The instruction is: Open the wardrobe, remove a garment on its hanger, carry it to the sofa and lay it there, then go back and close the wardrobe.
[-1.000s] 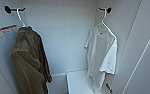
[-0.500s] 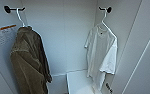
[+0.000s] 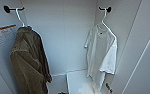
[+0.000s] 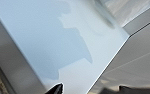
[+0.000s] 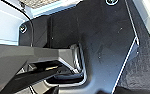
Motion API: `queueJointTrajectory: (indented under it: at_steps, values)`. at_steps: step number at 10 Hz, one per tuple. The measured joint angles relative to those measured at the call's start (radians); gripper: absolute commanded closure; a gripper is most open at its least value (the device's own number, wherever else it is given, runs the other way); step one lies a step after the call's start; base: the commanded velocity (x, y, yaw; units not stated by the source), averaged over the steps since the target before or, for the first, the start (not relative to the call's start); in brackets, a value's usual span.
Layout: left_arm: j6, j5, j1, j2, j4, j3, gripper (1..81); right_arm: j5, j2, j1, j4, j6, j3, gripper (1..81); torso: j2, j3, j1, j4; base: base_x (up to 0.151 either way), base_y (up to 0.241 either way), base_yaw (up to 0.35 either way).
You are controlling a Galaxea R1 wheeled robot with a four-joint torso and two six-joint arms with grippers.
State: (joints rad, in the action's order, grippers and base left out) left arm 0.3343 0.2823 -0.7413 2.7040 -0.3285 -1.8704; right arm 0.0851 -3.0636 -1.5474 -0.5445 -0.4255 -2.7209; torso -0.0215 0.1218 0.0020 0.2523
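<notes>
You're looking into a clothes closet in what reads as a home — the open wardrobe (image 3: 66,37) has plain white walls and black hooks (image 3: 7,9) high on either side. An olive-brown jacket (image 3: 28,65) hangs at one hook, a white T-shirt (image 3: 101,52) on a slim white hanger (image 3: 104,21) at the other — everyday clothing, domestic storage.

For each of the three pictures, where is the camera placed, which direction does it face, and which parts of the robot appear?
Head view: high on the robot, facing into the open wardrobe; garment on its hanger, brown jacket.
Left wrist view: on the left arm, facing a white panel; dark finger tip.
Right wrist view: on the right arm, facing the robot's dark plate.
Shared: white wardrobe surfaces in the head and left wrist views.
</notes>
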Motion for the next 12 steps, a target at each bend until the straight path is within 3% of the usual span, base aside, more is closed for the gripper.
queueJointTrajectory:
  at_steps: [7,10,12]
  values:
    - [0.187,0.076,0.316,-0.003,0.000,0.004,1.0,-0.002,-0.002,0.004,0.000,-0.002,0.000,1.0,0.001,0.001,0.001,0.000,0.000,0.000,0.000]
    - [0.266,0.085,0.435,0.086,0.001,-0.037,1.0,-0.002,-0.003,0.004,0.000,-0.002,0.000,1.0,0.001,0.001,0.002,0.000,0.000,0.000,0.000]
    - [0.273,0.111,0.446,0.166,0.000,-0.126,1.0,-0.002,-0.004,0.004,0.000,-0.002,0.000,1.0,0.001,0.002,0.002,0.000,0.000,0.000,0.000]
